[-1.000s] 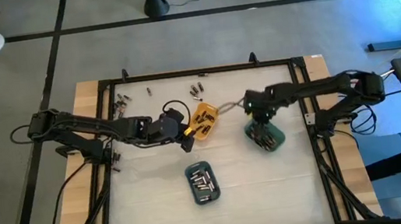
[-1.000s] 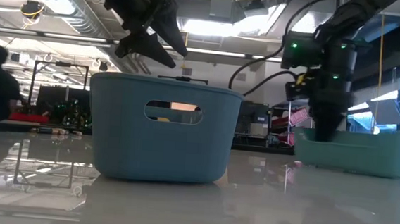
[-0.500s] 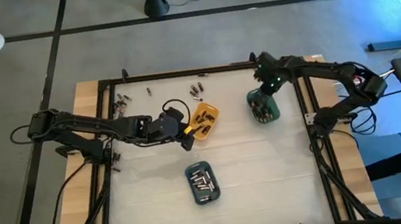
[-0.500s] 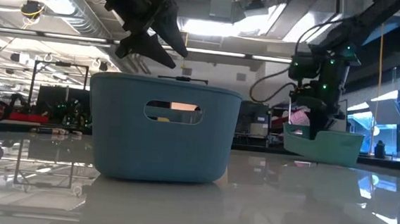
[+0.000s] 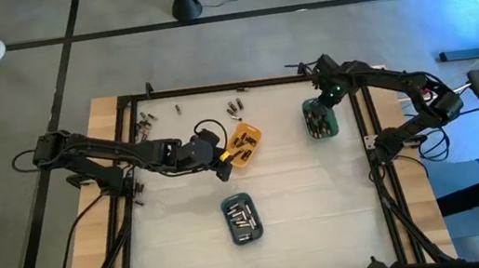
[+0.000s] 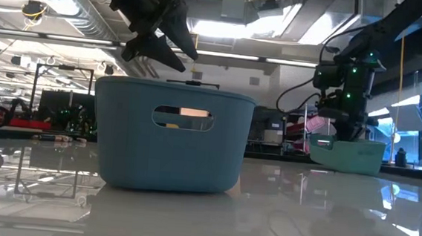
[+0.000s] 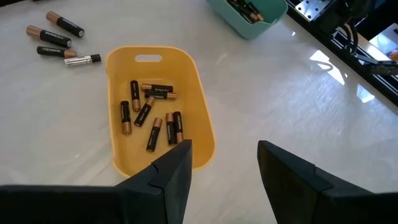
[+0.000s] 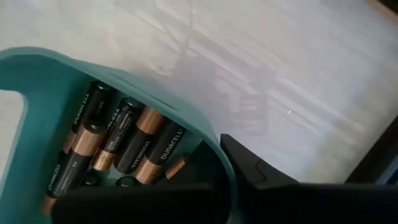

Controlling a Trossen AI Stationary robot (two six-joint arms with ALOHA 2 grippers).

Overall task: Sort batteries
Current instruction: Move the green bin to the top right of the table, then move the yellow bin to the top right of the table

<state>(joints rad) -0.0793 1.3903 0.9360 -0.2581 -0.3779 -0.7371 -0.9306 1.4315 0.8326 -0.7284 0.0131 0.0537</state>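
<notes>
While right tool [image 5: 323,106] clamps green tray [image 5: 320,121] rim near table's far-right edge, left tool [image 5: 225,161] apart beside orange tray [image 5: 243,145]

Black-and-copper batteries [image 7: 149,112]; orange [image 7: 199,118], green [image 5: 320,121], slate-blue trays [image 5: 241,219]

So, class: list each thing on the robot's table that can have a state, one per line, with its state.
Left hand: open, empty, hovering beside the yellow tray.
Right hand: shut on the green tray's rim.
Green tray: holding batteries, at the table's far right.
Yellow tray: flat, several batteries inside.
Blue tray: flat, batteries inside.
Loose batteries: lying unsorted on the table.
</notes>
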